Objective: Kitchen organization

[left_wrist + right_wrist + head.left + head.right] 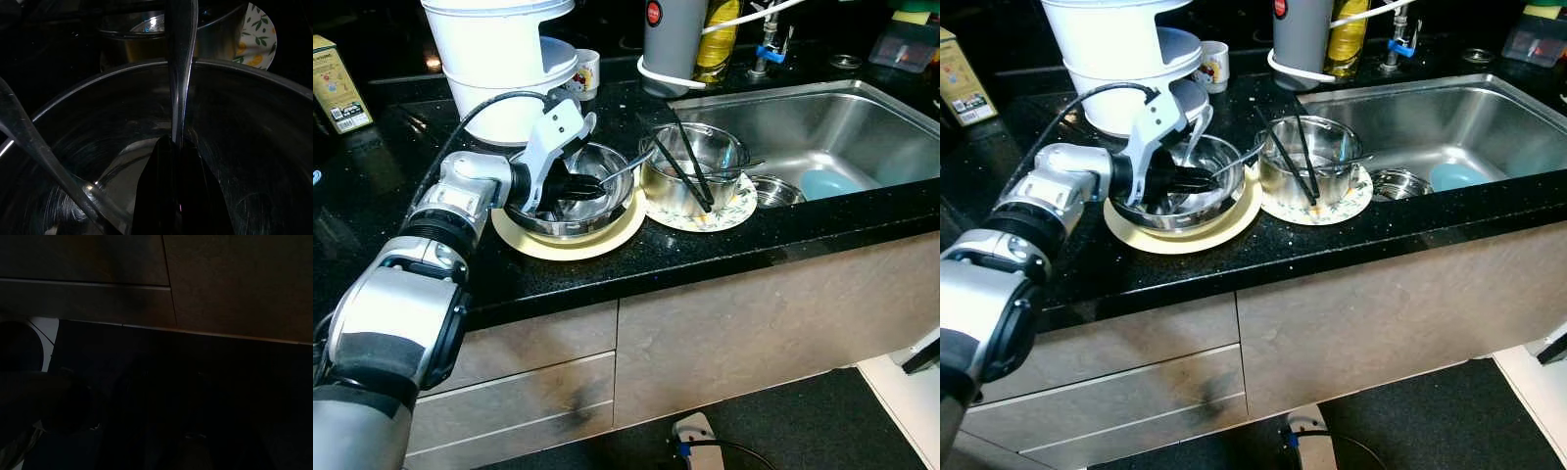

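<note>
Reaching into the steel bowl point(578, 201), the left gripper point(570, 184) has its black fingers point(176, 191) pinched together on the handle of a spoon point(180, 68), whose shaft leans out over the bowl's rim toward the pot. The bowl sits on a cream plate point(570, 245) on the black counter point(705, 250). Just beside the bowl, on the sink side, a steel pot point(690, 171) stands on a floral plate point(729, 211) with two black chopsticks point(690, 162) propped in it. Behind the bowl, crowding the gripper's wrist, looms a white appliance point(499, 64), with a small mug point(585, 70) next to it. Beyond the pot lies the sink point(832, 127), holding a small steel dish point(771, 191) and a blue bowl point(827, 183). The right arm hangs idle; its wrist view is too dark to tell its fingers' state.
</note>
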You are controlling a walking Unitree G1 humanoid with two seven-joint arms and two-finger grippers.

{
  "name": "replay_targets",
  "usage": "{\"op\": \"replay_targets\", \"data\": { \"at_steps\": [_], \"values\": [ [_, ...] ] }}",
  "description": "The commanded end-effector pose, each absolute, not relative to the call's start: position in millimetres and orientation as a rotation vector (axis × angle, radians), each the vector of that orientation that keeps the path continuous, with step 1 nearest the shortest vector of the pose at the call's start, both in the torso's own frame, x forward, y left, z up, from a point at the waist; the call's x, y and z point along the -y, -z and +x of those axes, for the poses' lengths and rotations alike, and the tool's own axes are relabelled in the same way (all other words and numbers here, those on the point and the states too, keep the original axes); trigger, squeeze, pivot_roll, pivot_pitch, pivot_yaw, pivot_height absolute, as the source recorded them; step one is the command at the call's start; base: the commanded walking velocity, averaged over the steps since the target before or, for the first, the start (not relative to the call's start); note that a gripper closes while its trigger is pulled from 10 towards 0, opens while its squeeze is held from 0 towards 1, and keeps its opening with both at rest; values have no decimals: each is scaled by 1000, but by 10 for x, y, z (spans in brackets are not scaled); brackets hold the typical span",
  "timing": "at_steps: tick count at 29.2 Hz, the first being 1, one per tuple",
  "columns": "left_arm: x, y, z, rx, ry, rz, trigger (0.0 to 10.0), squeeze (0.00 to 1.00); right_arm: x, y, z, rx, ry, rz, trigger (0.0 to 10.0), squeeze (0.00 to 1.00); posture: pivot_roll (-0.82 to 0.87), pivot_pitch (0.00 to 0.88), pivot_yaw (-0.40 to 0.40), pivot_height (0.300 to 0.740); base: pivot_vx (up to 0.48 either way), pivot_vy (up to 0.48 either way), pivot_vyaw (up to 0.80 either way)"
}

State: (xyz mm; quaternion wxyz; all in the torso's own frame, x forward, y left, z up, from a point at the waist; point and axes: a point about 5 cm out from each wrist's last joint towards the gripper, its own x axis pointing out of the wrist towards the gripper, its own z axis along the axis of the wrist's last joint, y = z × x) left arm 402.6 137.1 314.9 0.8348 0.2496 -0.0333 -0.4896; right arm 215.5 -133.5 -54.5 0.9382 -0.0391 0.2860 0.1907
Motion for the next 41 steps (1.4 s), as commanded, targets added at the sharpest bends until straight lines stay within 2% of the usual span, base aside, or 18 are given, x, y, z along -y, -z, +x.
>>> {"op": "replay_targets", "data": {
  "at_steps": [1,6,11,12,15,21,23,26,29,31,34,35,38,41],
  "values": [
    [-1378,-3185,4026,83,1033,514,0,0,1349,597,2088,-620,-376,-66,10000,0,47,211,36,740,0,0,0],
    [-1438,-3393,4018,167,1002,389,0,0,1354,594,2096,-621,-374,-69,10000,0,40,199,32,740,0,0,0],
    [-1520,-3597,3982,233,996,341,0,0,1356,592,2100,-620,-373,-70,10000,0,34,191,38,740,0,0,0],
    [-1624,-3860,3914,321,997,292,0,0,1367,593,2098,-619,-363,-66,10000,0,34,191,38,740,0,0,0],
    [-1665,-3954,3882,352,1000,280,0,0,1370,593,2096,-619,-363,-67,10000,0,34,191,38,740,0,0,0],
    [-1873,-4415,3671,522,1022,227,0,0,1375,592,2100,-620,-372,-75,10000,0,31,162,24,740,0,0,0],
    [-1886,-4477,3603,535,1085,203,0,0,1369,585,2112,-618,-377,-76,10000,0,32,157,21,740,0,0,0],
    [-1865,-4458,3523,540,1185,193,0,0,1360,572,2135,-615,-390,-82,10000,0,31,146,4,740,0,0,0],
    [-1864,-4457,3507,544,1197,182,0,0,1361,570,2140,-615,-393,-85,10000,0,31,145,-1,740,0,0,0],
    [-1895,-4472,3433,575,1212,94,0,0,1367,559,2158,-612,-396,-88,10000,0,31,145,-5,740,0,0,0],
    [-1897,-4462,3395,577,1233,56,0,0,1371,555,2165,-611,-397,-90,10000,0,31,146,-7,740,0,0,0],
    [-1854,-4345,3296,538,1304,7,0,0,1369,556,2162,-610,-399,-89,10000,0,31,147,-9,740,0,0,0],
    [-1833,-4294,3254,518,1330,0,0,0,1368,557,2159,-610,-400,-89,10000,0,31,147,-9,740,0,0,0],
    [-1714,-3735,2956,271,1554,-49,0,0,1360,569,2134,-612,-404,-86,10000,0,27,153,-13,740,0,0,0]
  ]
}}
